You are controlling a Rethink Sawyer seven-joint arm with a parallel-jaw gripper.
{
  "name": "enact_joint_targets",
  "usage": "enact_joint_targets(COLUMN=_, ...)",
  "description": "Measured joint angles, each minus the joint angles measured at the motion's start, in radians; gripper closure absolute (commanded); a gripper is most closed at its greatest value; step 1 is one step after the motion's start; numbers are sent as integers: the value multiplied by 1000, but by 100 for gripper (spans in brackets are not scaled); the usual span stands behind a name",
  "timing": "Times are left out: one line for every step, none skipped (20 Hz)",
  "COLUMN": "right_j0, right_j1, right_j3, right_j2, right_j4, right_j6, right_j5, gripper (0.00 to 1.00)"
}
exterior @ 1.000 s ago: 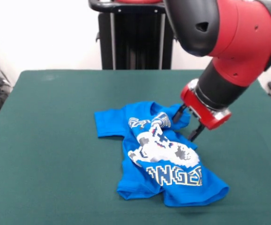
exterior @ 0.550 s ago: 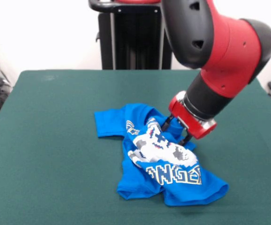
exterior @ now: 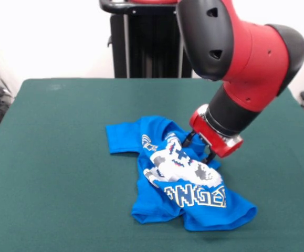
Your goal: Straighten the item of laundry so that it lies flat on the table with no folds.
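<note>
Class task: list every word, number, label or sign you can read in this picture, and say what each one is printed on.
"NGE": white block letters on the blue T-shirt; the word's start is lost in a fold, its end unclear.
A smaller white print near the collar is crumpled and unreadable.
No readable marks on the arm or gripper.

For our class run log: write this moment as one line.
gripper: open, astride raised fold | T-shirt: crumpled, not flat | table: shirt near centre

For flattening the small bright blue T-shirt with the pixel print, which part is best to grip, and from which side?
Probably the bunched upper part of the small bright blue T-shirt, where the cloth rises in a fold near the collar. Come from above: the raised ridge gives the red and black arm's gripper something to pinch, while the hem lies flatter on the dark green felt table.
</note>
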Motion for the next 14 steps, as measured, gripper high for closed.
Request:
enact_joint_targets(right_j0=-1, right_j1=0, right_j3=0, right_j2=0, right_j4=5, right_j6=0, right_j5=0, gripper=0)
enact_joint_targets(right_j0=-3, right_j1=0, right_j3=0, right_j2=0, right_j4=11, right_j6=0, right_j5=0, gripper=0)
enact_joint_targets(right_j0=-5, right_j1=0, right_j3=0, right_j2=0, right_j4=28, right_j6=0, right_j5=0, gripper=0)
enact_joint_targets(right_j0=-5, right_j1=0, right_j3=0, right_j2=1, right_j4=37, right_j6=0, right_j5=0, gripper=0)
enact_joint_targets(right_j0=-4, right_j1=0, right_j3=0, right_j2=1, right_j4=44, right_j6=0, right_j5=0, gripper=0)
enact_joint_targets(right_j0=-3, right_j1=0, right_j3=0, right_j2=2, right_j4=62, right_j6=0, right_j5=2, gripper=0)
enact_joint_targets(right_j0=-2, right_j1=0, right_j3=0, right_j2=2, right_j4=72, right_j6=0, right_j5=4, gripper=0)
enact_joint_targets(right_j0=-2, right_j1=0, right_j3=0, right_j2=4, right_j4=84, right_j6=0, right_j5=7, gripper=0)
enact_joint_targets(right_j0=-2, right_j1=-1, right_j3=0, right_j2=5, right_j4=96, right_j6=0, right_j5=10, gripper=0)
enact_joint_targets(right_j0=-2, right_j1=-1, right_j3=0, right_j2=7, right_j4=103, right_j6=0, right_j5=13, gripper=0)
enact_joint_targets(right_j0=-2, right_j1=-2, right_j3=0, right_j2=8, right_j4=109, right_j6=0, right_j5=15, gripper=0)
enact_joint_targets(right_j0=-2, right_j1=-2, right_j3=0, right_j2=9, right_j4=116, right_j6=0, right_j5=17, gripper=0)
enact_joint_targets(right_j0=-1, right_j1=-3, right_j3=0, right_j2=9, right_j4=127, right_j6=0, right_j5=22, gripper=0)
enact_joint_targets(right_j0=-1, right_j1=-4, right_j3=0, right_j2=9, right_j4=134, right_j6=0, right_j5=25, gripper=0)
